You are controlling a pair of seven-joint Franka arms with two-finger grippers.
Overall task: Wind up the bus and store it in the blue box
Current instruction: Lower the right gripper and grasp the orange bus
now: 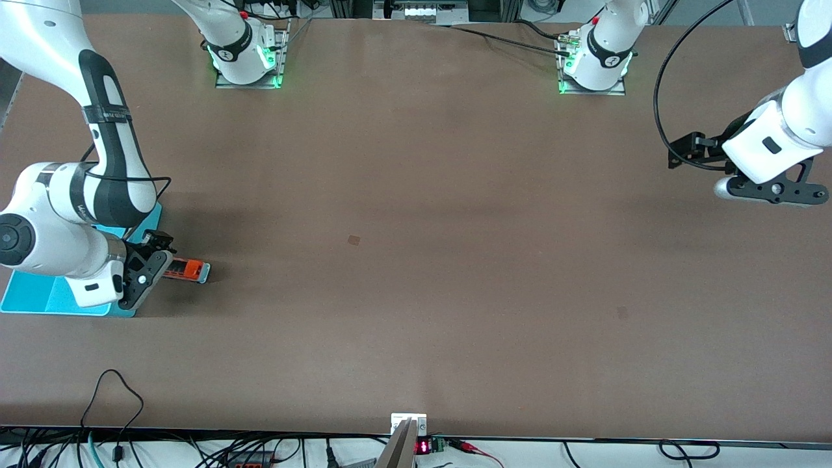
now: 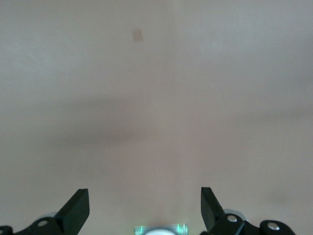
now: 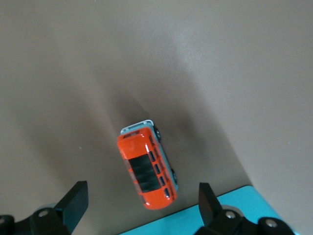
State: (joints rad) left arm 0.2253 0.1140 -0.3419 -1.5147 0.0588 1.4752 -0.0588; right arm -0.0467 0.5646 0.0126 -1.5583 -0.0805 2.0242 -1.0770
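1. Bus (image 1: 188, 269): orange-red toy with dark roof windows, standing on the brown counter (image 1: 416, 260) just beside the blue box (image 1: 45, 296), at the right arm's end.
2. Blue box: cyan bin, largely hidden beneath the right arm.
3. Right end effector (image 3: 139, 203): above the bus, fingers spread wide, holding nothing; bus lies between the fingertips in the wrist view.
4. Left end effector (image 2: 145, 208): waiting over bare counter at the left arm's end, fingers spread, empty.
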